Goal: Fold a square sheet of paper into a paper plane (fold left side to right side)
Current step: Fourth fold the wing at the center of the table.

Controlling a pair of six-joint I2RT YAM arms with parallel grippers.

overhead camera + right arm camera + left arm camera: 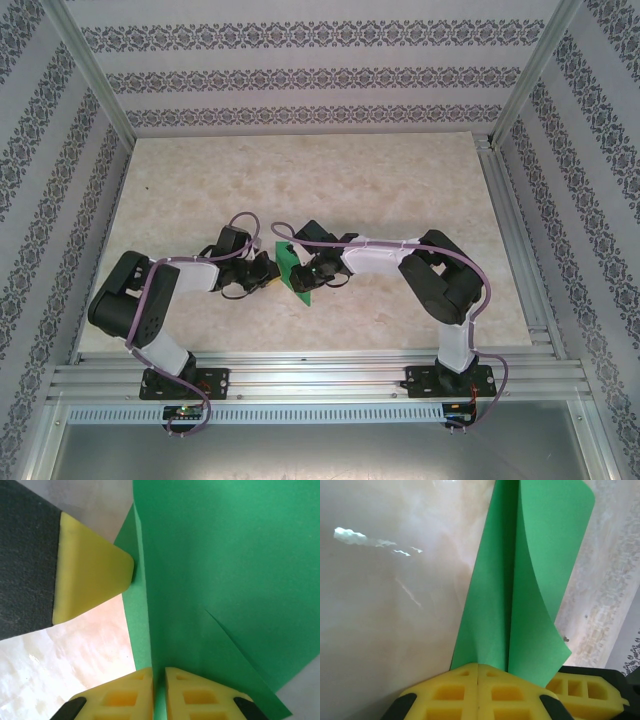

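Both grippers are on the sheet of paper point(495, 605): left gripper point(477, 667) pressed onto it and right gripper point(159, 674) pinching its edge, holding it over the bench point(400, 180). One lengthwise fold exists; most plane folds probably remain.

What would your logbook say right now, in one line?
left pincer: shut, pressing on green paper | right pincer: shut on green paper | paper: bent, flap curling | place: table middle

The left gripper point(478, 669) presses on the bottom edge of a green sheet of paper point(520, 580), yellow pads pressed together. The folded sheet rises over a pale marbled table point(385, 610), one flap curling right. The right gripper's yellow pad point(585, 692) sits lower right.
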